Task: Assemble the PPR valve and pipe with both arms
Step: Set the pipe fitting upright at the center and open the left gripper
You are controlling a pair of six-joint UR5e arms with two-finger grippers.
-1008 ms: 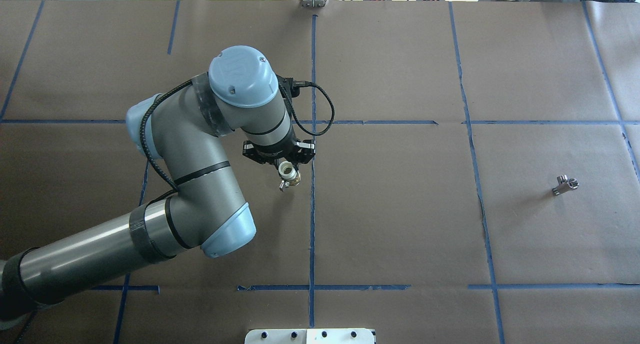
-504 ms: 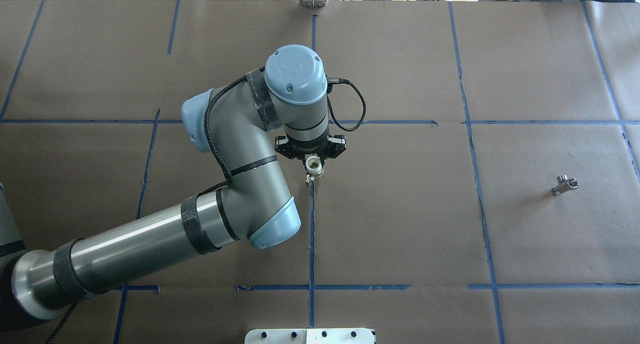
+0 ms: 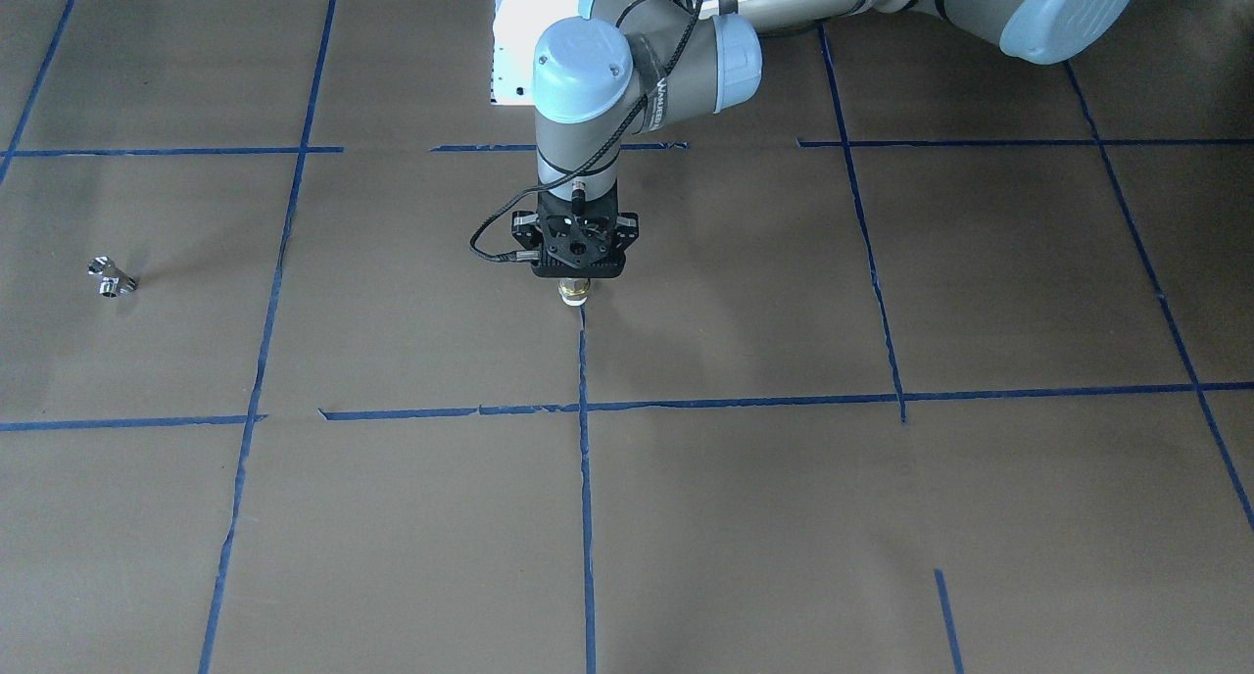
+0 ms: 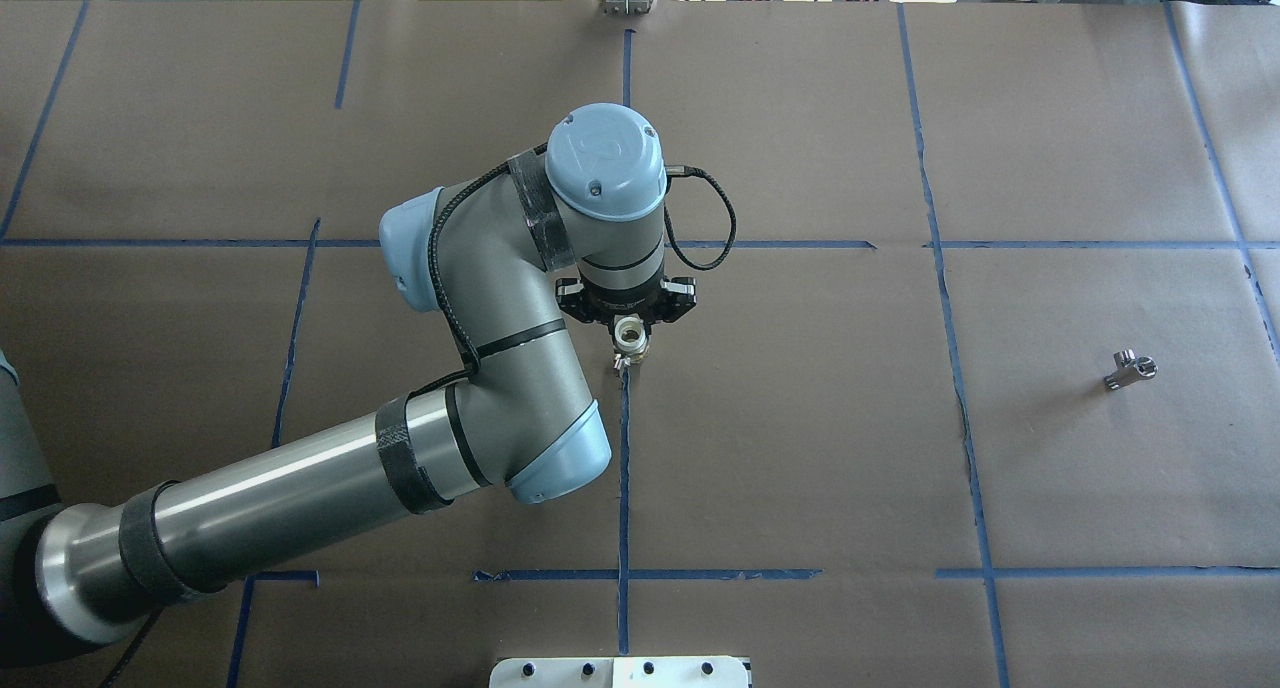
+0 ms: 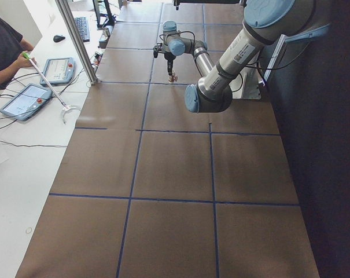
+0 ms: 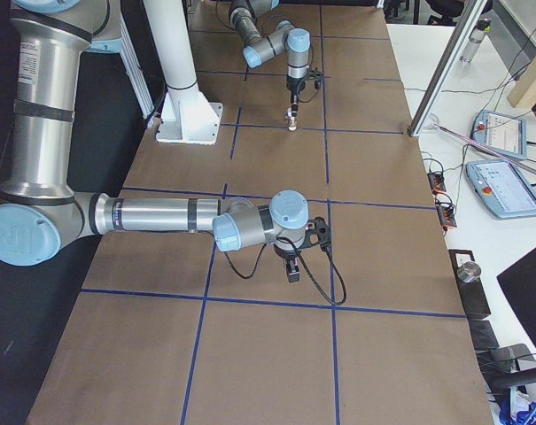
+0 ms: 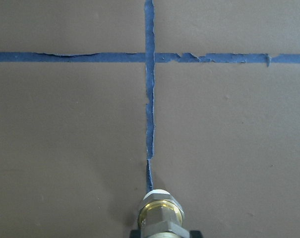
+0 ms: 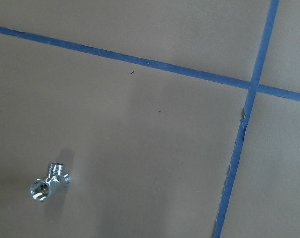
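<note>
— Home, shop, or something else?
— A robotics lab. The long table (image 4: 800,418) is covered in brown paper and marked off into squares with blue tape (image 4: 624,468). A grey-and-blue industrial arm (image 4: 480,298) reaches over it, and a white column (image 6: 181,80) stands on a base plate at the edge.
— What else shows it?
— The white bench alongside has touch-screen teach pendants (image 5: 25,101), a keyboard (image 5: 81,28) and a mouse (image 5: 59,38). An aluminium frame post (image 5: 76,40) rises there, and an operator (image 5: 4,49) is at the pendants.
</note>
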